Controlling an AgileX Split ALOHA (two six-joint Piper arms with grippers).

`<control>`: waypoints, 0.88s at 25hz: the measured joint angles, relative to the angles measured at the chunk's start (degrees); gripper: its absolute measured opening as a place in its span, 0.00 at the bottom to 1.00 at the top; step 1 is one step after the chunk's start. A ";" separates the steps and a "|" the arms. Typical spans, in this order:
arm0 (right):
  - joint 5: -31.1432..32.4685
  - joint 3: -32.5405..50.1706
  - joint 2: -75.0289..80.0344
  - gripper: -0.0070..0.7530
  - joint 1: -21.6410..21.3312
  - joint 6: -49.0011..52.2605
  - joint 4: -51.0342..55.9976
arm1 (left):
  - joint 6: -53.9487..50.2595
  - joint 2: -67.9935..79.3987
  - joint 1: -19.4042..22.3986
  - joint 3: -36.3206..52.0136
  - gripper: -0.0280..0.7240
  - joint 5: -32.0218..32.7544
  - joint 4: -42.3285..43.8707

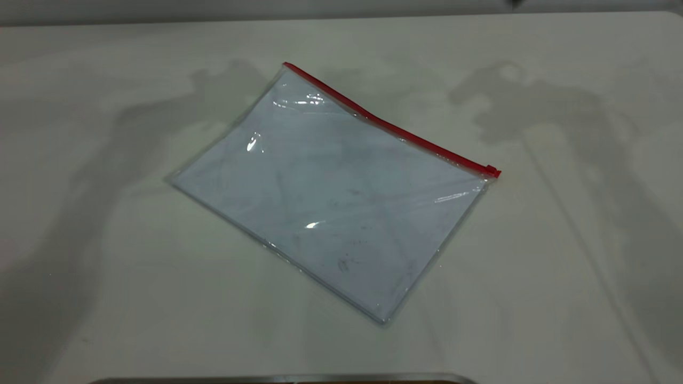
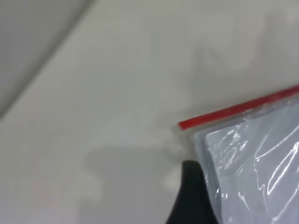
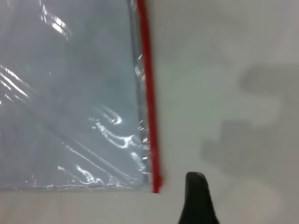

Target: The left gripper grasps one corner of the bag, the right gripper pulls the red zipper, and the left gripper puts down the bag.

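The bag [image 1: 331,197] lies flat on the pale table, a clear pouch with a bluish-white sheet inside. The red zipper [image 1: 389,126] runs along its far long edge, with the slider tab [image 1: 491,170] at the right end. Of the arms, only a blurred dark gripper tip at the top edge shows in the exterior view, besides their shadows. In the left wrist view the black tip of my left gripper [image 2: 191,196] is at the bag's short edge, just below the corner [image 2: 187,125] where the red strip ends. In the right wrist view the black tip of my right gripper [image 3: 196,196] is beside the zipper's other end [image 3: 156,184], apart from it.
The table [image 1: 560,256] is bare around the bag. Its far edge [image 1: 160,21] runs along the top of the exterior view. A grey metal edge [image 1: 283,378] shows at the near side.
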 joint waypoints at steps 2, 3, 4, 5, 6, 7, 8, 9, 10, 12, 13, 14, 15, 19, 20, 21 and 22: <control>2.17 -8.54 0.00 0.77 0.00 3.50 -2.71 | -7.83 -4.36 0.00 0.00 0.90 1.60 4.79; 2.56 -12.21 -0.12 0.77 0.00 5.96 -4.07 | -12.17 -6.79 0.00 0.00 0.90 2.85 7.44; 2.84 -14.70 -0.70 0.77 0.00 8.48 -5.66 | -16.62 -9.23 0.00 0.00 0.89 4.42 10.03; 3.07 -16.94 -1.52 0.77 0.00 10.40 -7.15 | -20.30 -11.17 0.00 0.00 0.88 6.00 12.63; 3.30 -18.35 -2.80 0.77 0.00 12.25 -8.37 | -24.49 -13.42 0.00 0.00 0.87 8.05 14.84; 3.57 -18.96 -4.15 0.77 0.00 13.48 -9.05 | -28.37 -15.51 0.00 0.00 0.86 10.27 17.60; 3.58 -19.15 -6.04 0.77 -0.05 14.30 -9.49 | -31.85 -17.13 0.00 0.00 0.85 12.54 20.38; 3.58 -19.15 -8.09 0.77 -0.05 15.19 -9.62 | -34.36 -18.95 0.00 0.00 0.84 14.38 22.59; 3.58 -19.01 -10.22 0.77 -0.05 16.04 -9.62 | -37.01 -20.58 0.00 0.00 0.84 16.40 25.07; 3.58 -17.95 -14.45 0.77 0.01 17.73 -9.50 | -40.79 -23.25 0.00 0.00 0.82 19.45 28.90; 3.58 -17.27 -16.78 0.77 0.01 18.75 -9.43 | -41.76 -24.48 0.00 0.00 0.82 20.91 29.92; 3.58 -16.44 -18.71 0.77 0.05 19.69 -9.43 | -42.52 -25.53 0.00 0.00 0.82 22.45 30.80; 3.58 -15.57 -21.16 0.77 0.05 20.73 -9.37 | -42.88 -26.46 0.00 0.00 0.82 24.22 31.22; 3.58 -9.45 -32.08 0.77 0.05 23.23 -8.62 | -42.98 -29.22 0.00 0.00 0.82 25.38 31.36; 3.62 -7.59 -35.25 0.77 0.05 23.61 -8.16 | -42.97 -29.82 0.00 0.00 0.82 25.38 31.42; 3.62 -5.68 -38.01 0.77 0.05 23.86 -7.68 | -42.92 -30.40 0.00 0.00 0.82 25.38 31.49; 3.62 -3.97 -41.38 0.77 0.05 24.26 -6.83 | -42.93 -30.91 0.00 0.00 0.82 25.38 31.53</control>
